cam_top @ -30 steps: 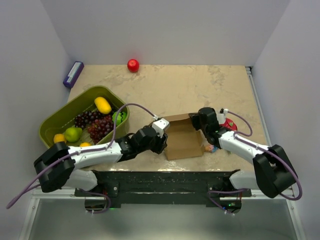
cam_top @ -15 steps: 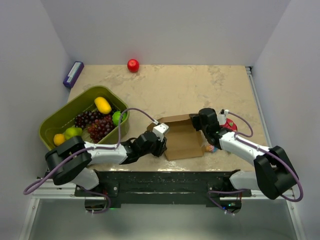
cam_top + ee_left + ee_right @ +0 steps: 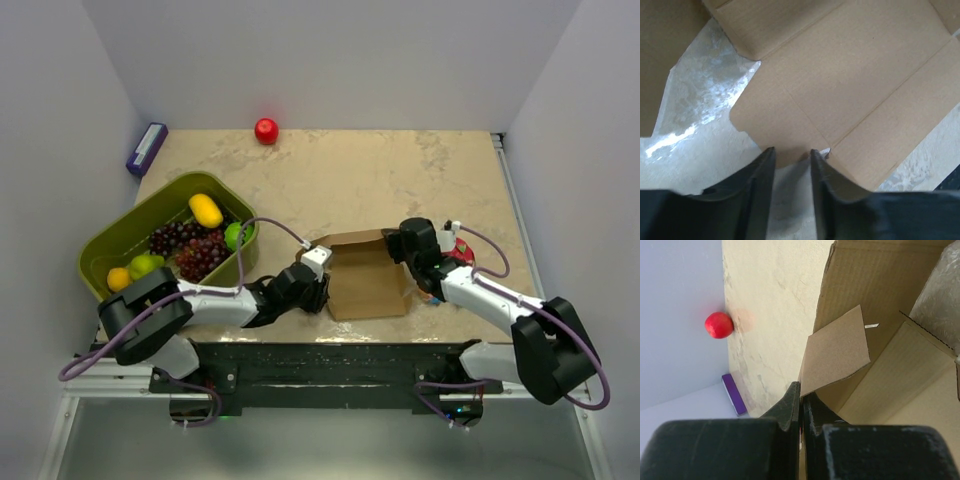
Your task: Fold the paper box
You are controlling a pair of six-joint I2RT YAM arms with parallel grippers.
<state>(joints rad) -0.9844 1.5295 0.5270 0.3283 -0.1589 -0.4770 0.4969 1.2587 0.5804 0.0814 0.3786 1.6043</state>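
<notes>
Brown and unprinted, the single thin cardboard paper box (image 3: 365,280) lies at the near middle of the beige marbled table (image 3: 380,170), between two robot arms. It looks about part-way folded: its far wall and right-hand flaps stand up, the left-hand panels lie flat, and no lid is closed. The right gripper (image 3: 395,243) is pinched almost shut on the edge of a raised flap. The left gripper (image 3: 792,152) is parted, its tips at the rim of a flat tab, clamping nothing. Left to do, by appearance: raising the flat side, tucking the flaps and closing up. Also counted are one red ball (image 3: 266,130) at the far edge, one small purple box (image 3: 147,148), and one olive-green plastic basket (image 3: 140,212) of fruit.
</notes>
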